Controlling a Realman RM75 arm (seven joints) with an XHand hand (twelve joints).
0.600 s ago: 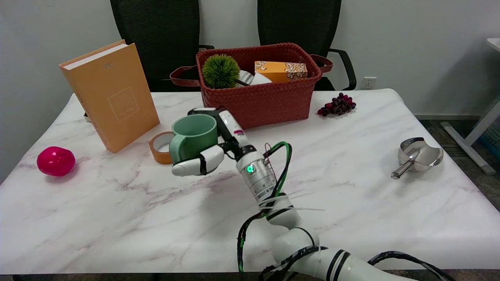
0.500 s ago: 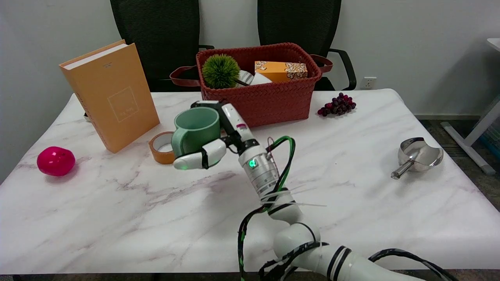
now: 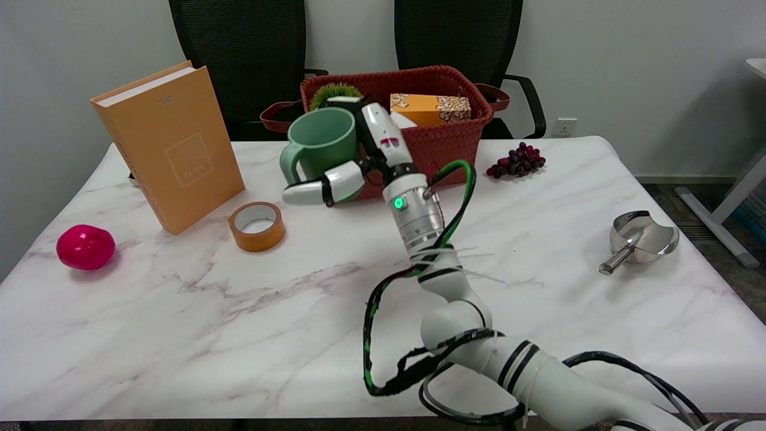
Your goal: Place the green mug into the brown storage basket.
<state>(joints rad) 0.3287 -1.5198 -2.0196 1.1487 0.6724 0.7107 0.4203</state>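
The green mug [image 3: 320, 143] hangs upright in the air, its handle to the left, in front of the left end of the brown woven basket [image 3: 443, 146]. My right hand [image 3: 356, 158] grips it from the right side, with the thumb under its front and fingers behind its rim. The mug and hand cover the basket's front left corner and most of the green spiky ball [image 3: 334, 91] inside it. An orange tissue box [image 3: 431, 109] also lies in the basket.
An orange book [image 3: 170, 143] stands at the back left. A tape roll [image 3: 257, 224] lies below the mug, a pink ball [image 3: 85, 246] at far left, grapes [image 3: 517, 160] right of the basket, a metal scoop [image 3: 640, 239] at far right.
My right hand has lifted the mug higher and carried it back and right, from above the tape roll to the basket's front left corner. The tape roll now shows fully.
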